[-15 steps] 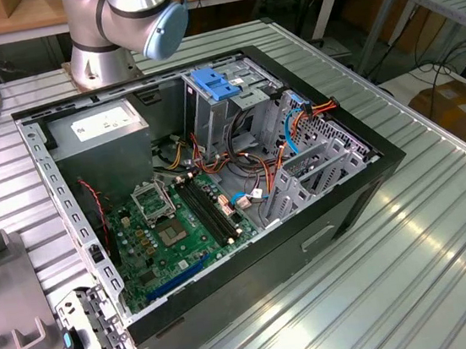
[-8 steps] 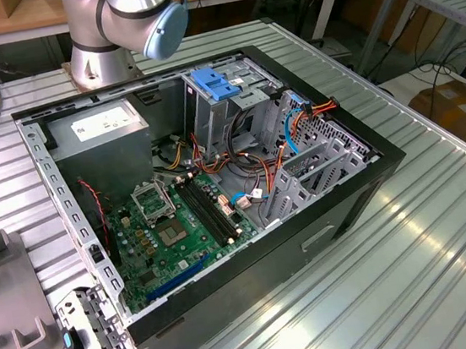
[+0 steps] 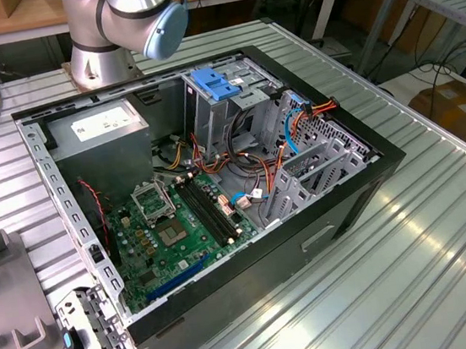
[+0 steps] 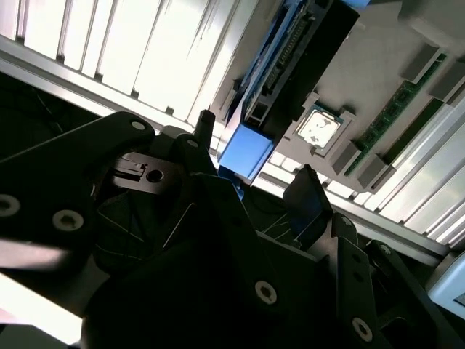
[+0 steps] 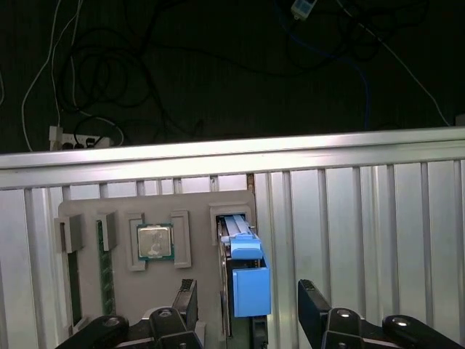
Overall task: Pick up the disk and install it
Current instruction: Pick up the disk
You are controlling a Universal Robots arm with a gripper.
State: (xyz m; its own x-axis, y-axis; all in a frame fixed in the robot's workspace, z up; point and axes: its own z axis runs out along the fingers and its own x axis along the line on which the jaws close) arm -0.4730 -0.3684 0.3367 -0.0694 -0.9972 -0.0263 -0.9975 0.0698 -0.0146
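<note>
Grey holder tray (image 5: 87, 212) lies on the ribbed aluminium table (image 5: 363, 218), close to the table's edge. It has four filled recesses: a CPU (image 5: 155, 241) flat in a square pocket, two RAM sticks (image 5: 106, 269) on edge in narrow slots, and the disk (image 5: 245, 262) on edge in the slot next to the CPU. The disk is upright on its thin side, with one blue rail facing the camera. Its long axis runs along the slot, parallel to the table ribs and to the RAM sticks. One end points at the table edge and the other, with the bigger blue block, sits between the jaws. The gripper (image 5: 247, 294) is spread wide, with one of its fingers (image 5: 185, 305) on each side of the disk. A gap shows on both sides and nothing is grasped. The second wrist view shows the same: the gripper (image 4: 254, 149) straddles the blue end of the disk (image 4: 247, 153), with the CPU (image 4: 317, 127) beyond it. In the exterior view the open PC case (image 3: 347, 203) lies on its side on the table. Inside are a green motherboard (image 3: 179, 224), a grey power supply (image 3: 95, 127), a metal drive cage topped by a blue latch (image 3: 215, 83), and orange and blue cables (image 3: 306, 114). The arm (image 3: 124, 17) rises behind the case.
</note>
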